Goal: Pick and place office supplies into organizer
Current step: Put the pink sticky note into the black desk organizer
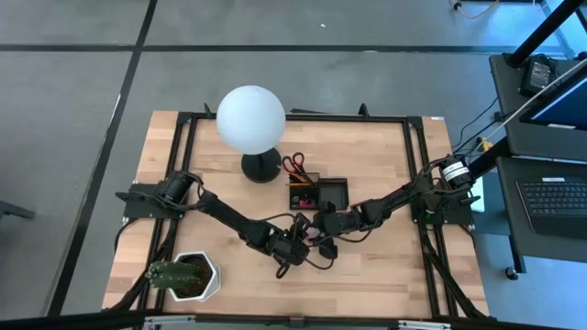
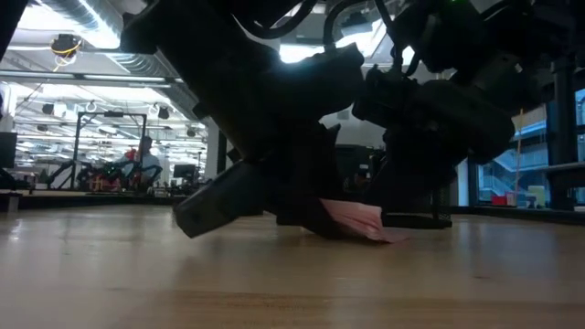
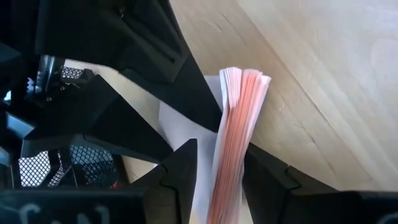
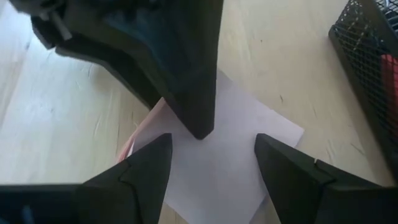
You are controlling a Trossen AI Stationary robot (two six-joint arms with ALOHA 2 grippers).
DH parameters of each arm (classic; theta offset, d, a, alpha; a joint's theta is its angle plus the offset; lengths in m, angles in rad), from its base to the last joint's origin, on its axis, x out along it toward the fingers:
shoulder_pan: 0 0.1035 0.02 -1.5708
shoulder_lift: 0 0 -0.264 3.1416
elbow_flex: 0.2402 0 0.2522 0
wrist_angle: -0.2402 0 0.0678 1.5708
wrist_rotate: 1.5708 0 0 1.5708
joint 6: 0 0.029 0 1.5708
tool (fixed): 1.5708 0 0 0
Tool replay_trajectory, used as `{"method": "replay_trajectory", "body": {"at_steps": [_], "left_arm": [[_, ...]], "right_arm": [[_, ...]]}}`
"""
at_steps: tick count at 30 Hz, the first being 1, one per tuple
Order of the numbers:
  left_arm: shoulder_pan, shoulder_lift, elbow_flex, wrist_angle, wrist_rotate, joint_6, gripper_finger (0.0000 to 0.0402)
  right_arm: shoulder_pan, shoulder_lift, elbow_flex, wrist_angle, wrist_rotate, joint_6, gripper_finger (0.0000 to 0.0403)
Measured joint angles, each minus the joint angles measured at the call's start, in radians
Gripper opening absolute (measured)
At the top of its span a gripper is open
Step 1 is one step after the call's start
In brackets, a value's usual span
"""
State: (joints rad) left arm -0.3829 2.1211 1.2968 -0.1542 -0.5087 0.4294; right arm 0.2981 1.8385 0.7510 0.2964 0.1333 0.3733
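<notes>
The pink sticky-note pad stands tilted on one edge on the wooden table, between the fingers of my left gripper, which is closing on it. In the low view the pad slants up from the table. My right gripper is open right beside it, its two fingers over the pad's pale face. Both grippers meet just in front of the black mesh organizer, which holds red-handled scissors. My left gripper is closing on the pad across its thickness, one finger by the pale face and the other by the opposite face. The fingers slant down from the table's left. The stack's edge shows between them. The pad is tilted, its lower edge on the table. My right gripper stands open over the pad's pale face; whether its fingertips touch the pad cannot be told.
A white globe lamp on a round black base stands behind and left of the organizer. A green plant in a white pot sits at the near left. Bare wood lies to the near right of the grippers.
</notes>
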Motion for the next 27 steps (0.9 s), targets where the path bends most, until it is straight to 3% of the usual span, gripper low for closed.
{"method": "replay_trajectory", "body": {"at_steps": [12, 27], "left_arm": [[-0.006, 0.003, 0.000, 0.024, -0.006, -0.105, 0.0081], [-0.061, 0.004, 0.000, 0.015, -0.099, -0.103, 0.0011]], "right_arm": [[0.000, -0.001, 0.001, 0.004, -0.002, 0.071, 0.0236], [0.009, -0.008, 0.001, 0.015, -0.012, 0.122, 0.0236]]}}
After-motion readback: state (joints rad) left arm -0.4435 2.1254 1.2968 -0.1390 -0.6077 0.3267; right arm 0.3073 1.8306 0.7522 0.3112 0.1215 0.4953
